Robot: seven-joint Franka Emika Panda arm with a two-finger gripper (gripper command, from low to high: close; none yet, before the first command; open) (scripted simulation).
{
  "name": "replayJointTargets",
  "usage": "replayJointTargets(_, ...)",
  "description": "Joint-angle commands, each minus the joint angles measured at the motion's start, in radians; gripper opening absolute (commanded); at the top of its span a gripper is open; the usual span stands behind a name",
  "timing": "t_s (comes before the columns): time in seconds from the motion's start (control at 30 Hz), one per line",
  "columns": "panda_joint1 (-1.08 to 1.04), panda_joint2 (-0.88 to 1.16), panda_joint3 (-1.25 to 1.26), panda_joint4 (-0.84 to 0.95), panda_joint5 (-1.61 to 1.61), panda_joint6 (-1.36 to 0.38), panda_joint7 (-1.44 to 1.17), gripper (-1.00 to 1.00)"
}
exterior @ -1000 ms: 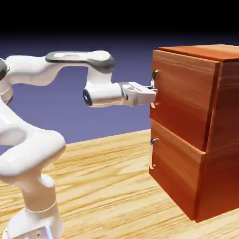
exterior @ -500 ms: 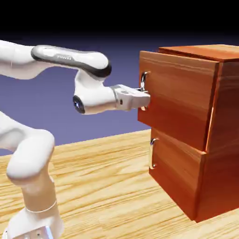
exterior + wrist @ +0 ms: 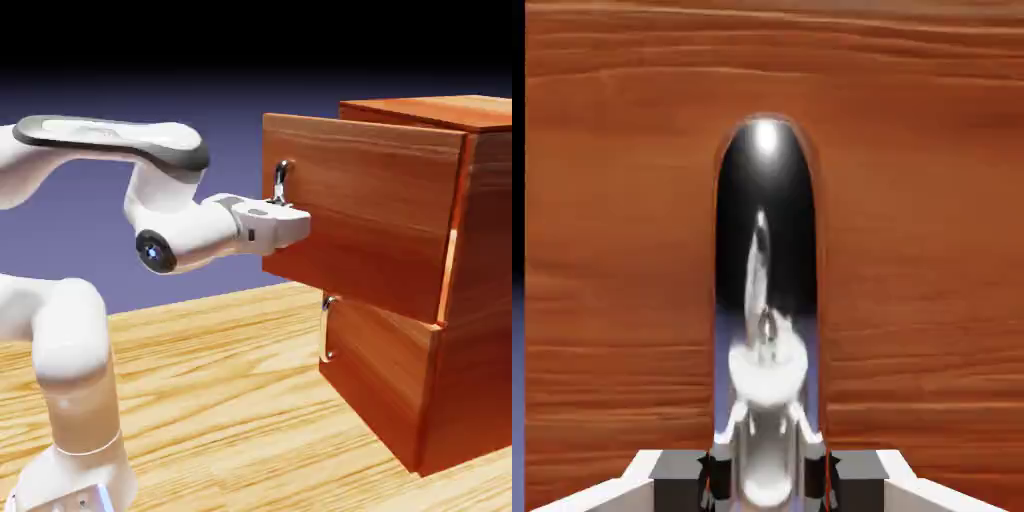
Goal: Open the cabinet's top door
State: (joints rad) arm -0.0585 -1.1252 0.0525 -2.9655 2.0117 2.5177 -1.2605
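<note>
Fingers (image 3: pixel 296 226) clenched on the silver handle (image 3: pixel 282 183); directly ahead of them the top door (image 3: pixel 370 215) stands partly out from the cabinet (image 3: pixel 480 300), leaving further opening to do

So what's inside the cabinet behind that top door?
Hard to say. The top door stands out from the cabinet, showing only a thin bright gap at its right edge. The door itself covers the inside.

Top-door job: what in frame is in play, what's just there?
In play: cabinet; top door, swung partly open; its silver handle; gripper, shut on that handle.
Just there: lower panel, closed; its handle; table.
</note>
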Motion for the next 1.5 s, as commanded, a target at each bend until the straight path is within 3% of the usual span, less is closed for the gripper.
replayJointTargets(0.0, 0.002, -0.014, -0.025, -0.01, -0.039, -0.013, 0.019, -1.0)
replayJointTargets(0.4, -0.076, -0.117, -0.354, -0.059, -0.561, -0.288, 0.2, -1.0)
replayJointTargets(0.77, -0.095, 0.029, -0.746, 0.105, -1.002, -0.695, 0.215, -1.0)
replayJointTargets(1.17, 0.236, 0.272, -1.174, 0.51, -1.293, -1.136, 0.163, -1.0)
replayJointTargets(1.47, 0.563, 0.31, -1.438, 0.792, -1.407, -1.357, 0.167, -1.0)
